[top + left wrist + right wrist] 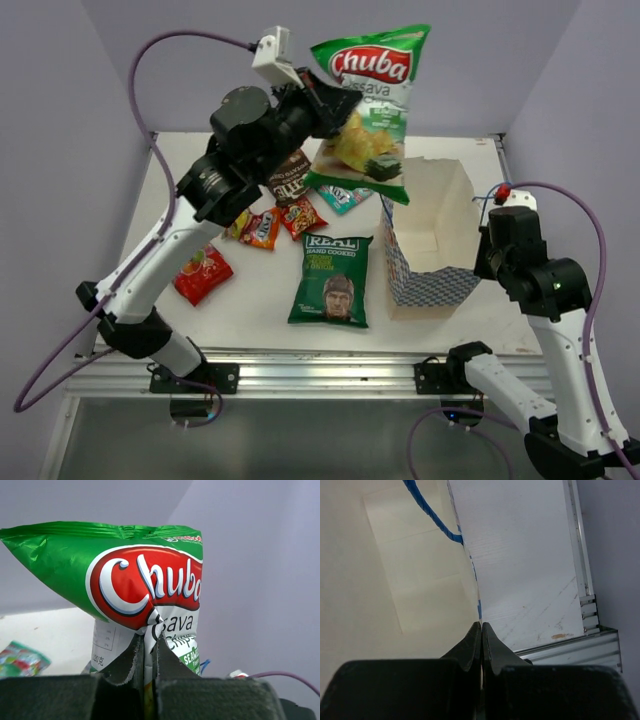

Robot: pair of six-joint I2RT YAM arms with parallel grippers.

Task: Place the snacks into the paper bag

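My left gripper [335, 112] is shut on a big green Chuba crisp bag [372, 105] and holds it high over the table's back, left of the paper bag's mouth. In the left wrist view the gripper [149, 640] pinches the Chuba bag [145, 585] at its side edge. The white paper bag [432, 287] stands upright and open at the right, with chequered lower sides. My right gripper [487, 252] is shut on its right wall. In the right wrist view the gripper [481, 626] clamps the wall's edge [395, 580], under a blue string handle [432, 517].
On the table lie a green REAL crisp bag [332, 280], a brown crisp bag [290, 178], a teal packet [345, 197], a red packet [203, 275] and small orange [262, 228] and red [300, 215] packets. An aluminium rail [320, 372] runs along the near edge.
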